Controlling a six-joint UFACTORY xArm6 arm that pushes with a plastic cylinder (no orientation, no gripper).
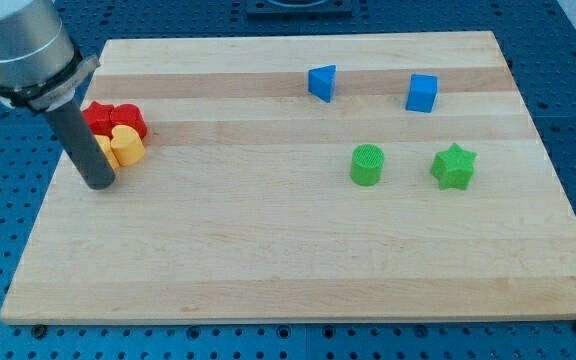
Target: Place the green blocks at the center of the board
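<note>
A green cylinder [367, 165] and a green star [454, 166] stand side by side right of the board's middle, the star further to the view's right. My tip [99, 183] rests on the board at the view's far left, just below and left of a yellow block [125, 146]. It is far from both green blocks.
Red blocks [113, 119] cluster with the yellow ones at the view's left, next to the rod. A blue triangle-like block [322, 82] and a blue cube [422, 93] sit near the view's top. The wooden board [288, 270] lies on a blue perforated table.
</note>
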